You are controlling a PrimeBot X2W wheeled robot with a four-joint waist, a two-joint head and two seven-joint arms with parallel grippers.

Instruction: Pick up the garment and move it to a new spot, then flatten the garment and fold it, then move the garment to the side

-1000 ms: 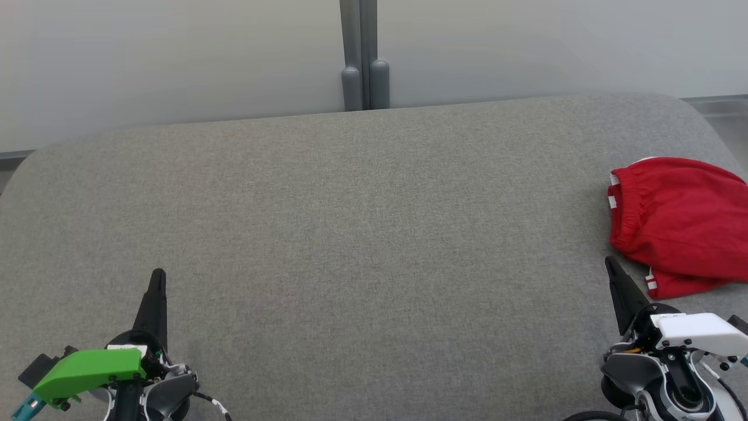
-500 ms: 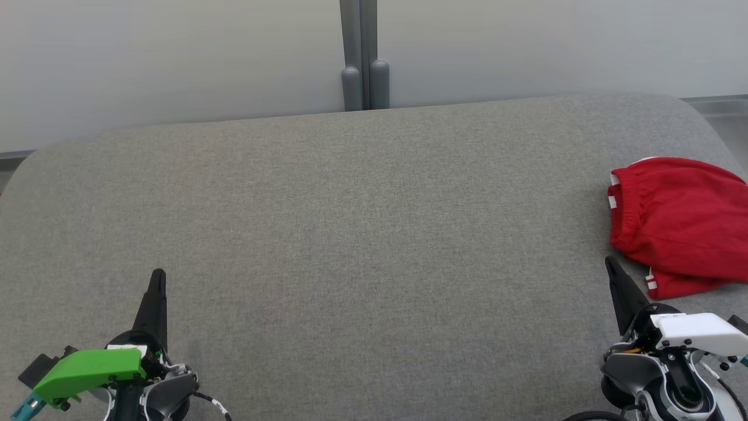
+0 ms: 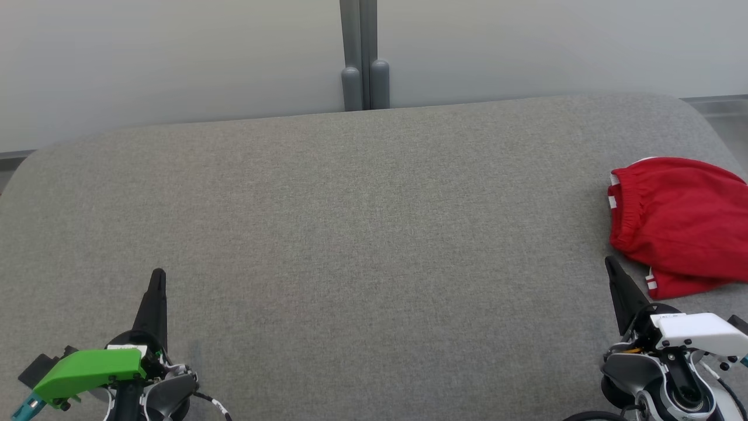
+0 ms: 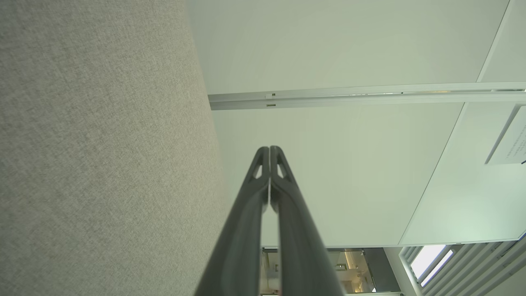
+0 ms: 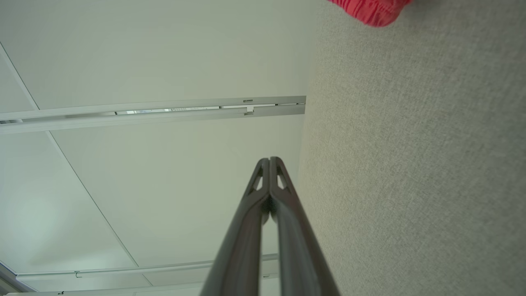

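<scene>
Head: no change from a second ago. Red garment (image 3: pixel 681 225) lies at the table's (image 3: pixel 374 234) right edge, just past the right pincer (image 3: pixel 610 266). The left pincer (image 3: pixel 158 280) is well apart.
Left wrist: closed, empty.
Right wrist: closed, empty.
Arms idle; garment probably already set aside.

Bright even light, soft faint shadows, sharp focus

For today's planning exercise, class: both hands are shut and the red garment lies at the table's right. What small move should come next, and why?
Probably open the right hand and ease it toward the near edge of the garment: its shut fingertips lie just beside the red cloth, nothing is held, and the left hand sits far across the table.
</scene>
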